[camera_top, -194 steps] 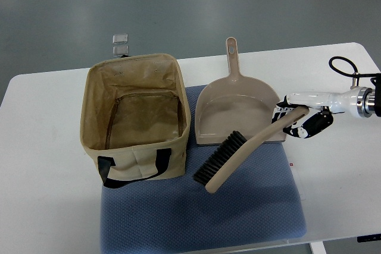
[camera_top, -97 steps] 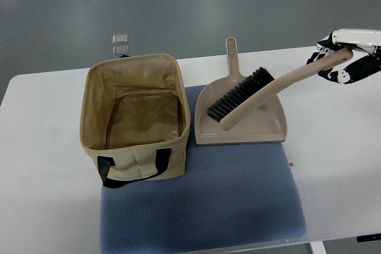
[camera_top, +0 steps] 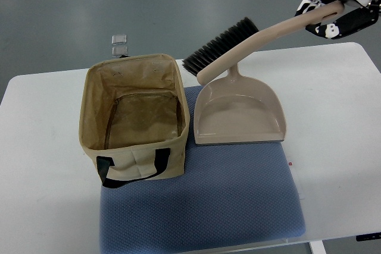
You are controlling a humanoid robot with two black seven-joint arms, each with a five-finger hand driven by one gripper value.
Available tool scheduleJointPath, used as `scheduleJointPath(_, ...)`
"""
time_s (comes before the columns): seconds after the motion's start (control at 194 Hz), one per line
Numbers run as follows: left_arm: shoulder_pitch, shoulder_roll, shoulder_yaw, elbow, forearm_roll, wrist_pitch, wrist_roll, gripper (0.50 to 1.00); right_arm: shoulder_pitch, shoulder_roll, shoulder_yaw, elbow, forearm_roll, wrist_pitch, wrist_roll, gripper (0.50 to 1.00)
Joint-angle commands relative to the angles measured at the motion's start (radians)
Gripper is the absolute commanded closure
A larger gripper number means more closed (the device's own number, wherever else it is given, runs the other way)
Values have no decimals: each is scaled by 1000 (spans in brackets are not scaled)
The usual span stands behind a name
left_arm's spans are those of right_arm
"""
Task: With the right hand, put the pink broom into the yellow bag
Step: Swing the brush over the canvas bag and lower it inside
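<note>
Black-and-white fingers (camera_top: 333,25) of the right hand (camera_top: 336,7) are wrapped round the tip of the broom (camera_top: 250,43) handle at the upper right. The beige broom hangs in the air, slanting down to the left, its dark bristles just beside the bag's (camera_top: 136,117) far right corner, apparently above the dustpan (camera_top: 240,111) handle. Bag and dustpan rest on a blue mat (camera_top: 202,206) on the white table (camera_top: 339,117).

One steep overhead view from the robot's side

The camera looks down on the white table (camera_top: 47,147) from fairly near, taking in the blue mat (camera_top: 202,206), the table's far edge and grey floor (camera_top: 149,4) beyond; no second view overlaps
</note>
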Motion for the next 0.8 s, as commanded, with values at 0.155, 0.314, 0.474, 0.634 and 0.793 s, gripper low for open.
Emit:
scheduleJointPath(0.155, 0, 0, -2, 0, 0, 0, 0, 500, 39, 304, -12, -174, -12, -10, -24, 1000)
scheduleJointPath(0.314, 0, 0, -4, 2, -2, 0, 0, 500, 38, 459, -21, -306, -25, -10, -25, 1000)
scheduleJointPath(0.474, 0, 0, -4, 2, -2, 0, 0, 500, 31, 582, -84, -392, -67, -13, -22, 1000)
scheduleJointPath(0.634, 0, 0, -4, 2, -2, 0, 0, 500, 22, 684, -104, -442, -104, -15, -22, 1000)
scheduleJointPath(0.793, 2, 0, -4, 0, -2, 0, 0, 500, 15, 735, -124, -453, -122, -35, -19, 1000)
